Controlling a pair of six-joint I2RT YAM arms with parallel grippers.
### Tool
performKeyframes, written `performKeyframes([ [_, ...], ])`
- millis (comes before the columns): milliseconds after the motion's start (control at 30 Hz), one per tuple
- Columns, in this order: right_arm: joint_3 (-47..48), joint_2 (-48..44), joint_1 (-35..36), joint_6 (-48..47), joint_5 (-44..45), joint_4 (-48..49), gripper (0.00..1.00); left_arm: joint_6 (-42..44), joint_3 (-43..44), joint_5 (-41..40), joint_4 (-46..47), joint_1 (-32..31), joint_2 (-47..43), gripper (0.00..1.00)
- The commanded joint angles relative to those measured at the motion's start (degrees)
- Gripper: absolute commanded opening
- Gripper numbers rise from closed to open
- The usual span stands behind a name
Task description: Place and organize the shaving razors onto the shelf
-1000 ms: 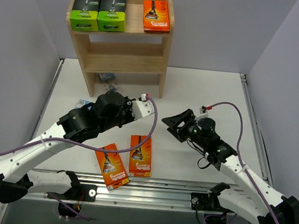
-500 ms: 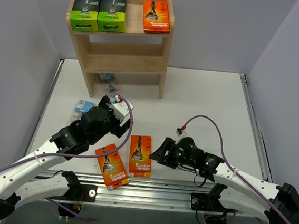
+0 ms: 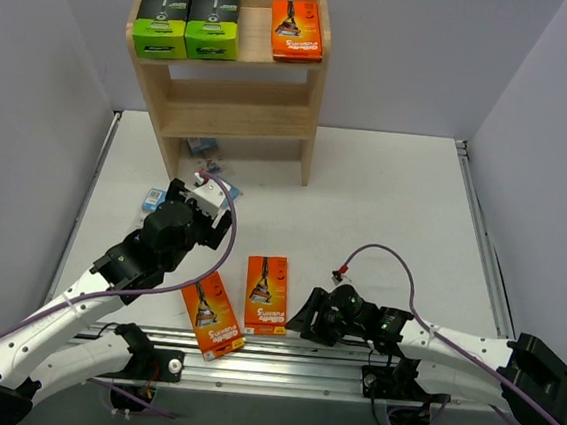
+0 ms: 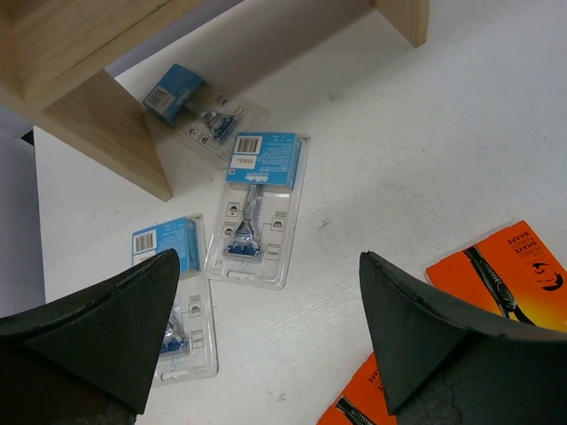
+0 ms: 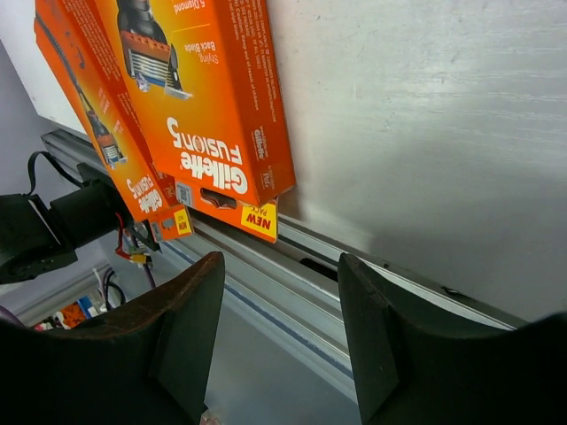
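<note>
The wooden shelf [image 3: 223, 106] stands at the back, with two black-and-green razor boxes [image 3: 187, 20] and one orange box [image 3: 296, 30] on its top tier. Two orange boxes [image 3: 267, 293] [image 3: 211, 314] lie near the table's front edge. Three blue-card blister packs [image 4: 259, 208] [image 4: 197, 111] [image 4: 177, 301] lie on the table by the shelf's left leg. My left gripper [image 4: 267, 266] hangs open above the table just short of the middle pack, holding nothing. My right gripper [image 5: 279, 261] is open and low at the front edge, just off the near corner of the right orange box [image 5: 204, 106].
A metal rail [image 3: 299, 360] runs along the near edge, right under the right gripper. Purple cables [image 3: 399, 264] loop over both arms. Grey walls close in the left and right sides. The shelf's middle and bottom tiers hold nothing that I can see.
My left gripper has opened and drawn back from the shelf toward the left. The right arm has swung down and forward to the front edge beside the orange box, jaws narrowing a little.
</note>
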Motion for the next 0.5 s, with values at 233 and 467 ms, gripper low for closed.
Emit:
performKeyframes([
  [233, 0.6, 10.5, 1.7, 3.1, 1.1, 11.6, 0.48, -0.9, -0.5, -5.7, 3.4, 0.3, -1.9, 0.97],
  [467, 0.3, 12.4, 2.2, 4.6, 1.8, 14.5, 0.42, -1.2, -0.8, -6.2, 3.5, 0.4, -2.0, 0.97],
])
